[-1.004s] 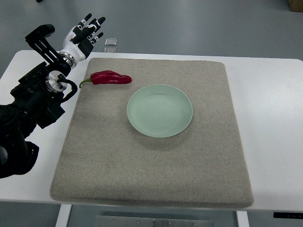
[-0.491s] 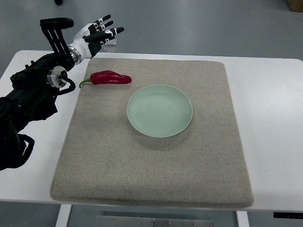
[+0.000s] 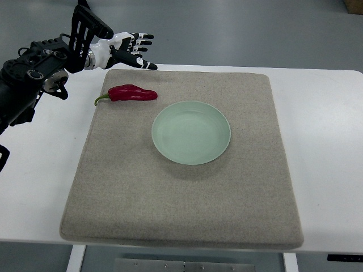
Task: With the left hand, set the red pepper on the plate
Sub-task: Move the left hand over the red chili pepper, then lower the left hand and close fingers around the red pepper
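A red pepper (image 3: pixel 133 93) with a green stem lies on the grey mat (image 3: pixel 181 192), left of a pale green plate (image 3: pixel 191 132). The plate has nothing on it. My left hand (image 3: pixel 134 51) hovers above the mat's far edge, just beyond the pepper, fingers spread and holding nothing. Its black arm comes in from the upper left. The right arm does not show.
The mat covers most of a white table (image 3: pixel 329 147). Bare table strips run along the left and right sides. Grey floor lies beyond the far edge.
The left hand has swung right and a little toward the pepper, from above the table's far left corner to over the mat's far edge. The pepper and plate have not moved.
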Action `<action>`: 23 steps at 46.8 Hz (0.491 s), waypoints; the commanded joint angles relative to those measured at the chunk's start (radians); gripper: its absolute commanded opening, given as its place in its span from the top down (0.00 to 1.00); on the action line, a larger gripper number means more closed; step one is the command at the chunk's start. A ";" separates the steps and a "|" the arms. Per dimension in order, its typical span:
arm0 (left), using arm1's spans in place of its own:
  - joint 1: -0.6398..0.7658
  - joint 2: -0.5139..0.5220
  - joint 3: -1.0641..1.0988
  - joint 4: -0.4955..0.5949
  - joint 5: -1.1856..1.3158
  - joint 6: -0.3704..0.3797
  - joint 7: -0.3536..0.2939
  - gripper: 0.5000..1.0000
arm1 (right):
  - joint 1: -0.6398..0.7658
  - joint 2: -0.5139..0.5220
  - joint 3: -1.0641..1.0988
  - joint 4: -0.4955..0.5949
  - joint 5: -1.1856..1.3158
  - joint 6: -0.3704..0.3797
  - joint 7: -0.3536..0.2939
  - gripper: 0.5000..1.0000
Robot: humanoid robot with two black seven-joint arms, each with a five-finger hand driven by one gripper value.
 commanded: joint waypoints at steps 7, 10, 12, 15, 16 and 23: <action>-0.027 0.036 0.040 -0.064 0.188 0.000 -0.001 0.02 | 0.000 0.000 0.000 0.000 0.000 0.000 0.000 0.14; -0.027 0.037 0.048 -0.080 0.264 0.000 -0.001 0.02 | 0.000 0.000 0.001 0.001 0.000 0.000 0.000 0.14; -0.030 0.039 0.048 -0.083 0.315 0.000 -0.001 0.02 | 0.000 0.000 -0.001 0.000 0.000 0.000 0.000 0.14; -0.037 0.047 0.049 -0.083 0.379 0.001 -0.003 0.02 | 0.000 0.000 0.001 0.000 0.000 0.000 0.000 0.14; -0.041 0.048 0.049 -0.083 0.398 0.003 -0.004 0.02 | 0.000 0.000 0.000 0.000 0.000 0.000 0.000 0.14; -0.051 0.048 0.062 -0.083 0.493 0.020 -0.027 0.04 | 0.000 0.000 -0.001 0.000 0.000 0.000 0.000 0.14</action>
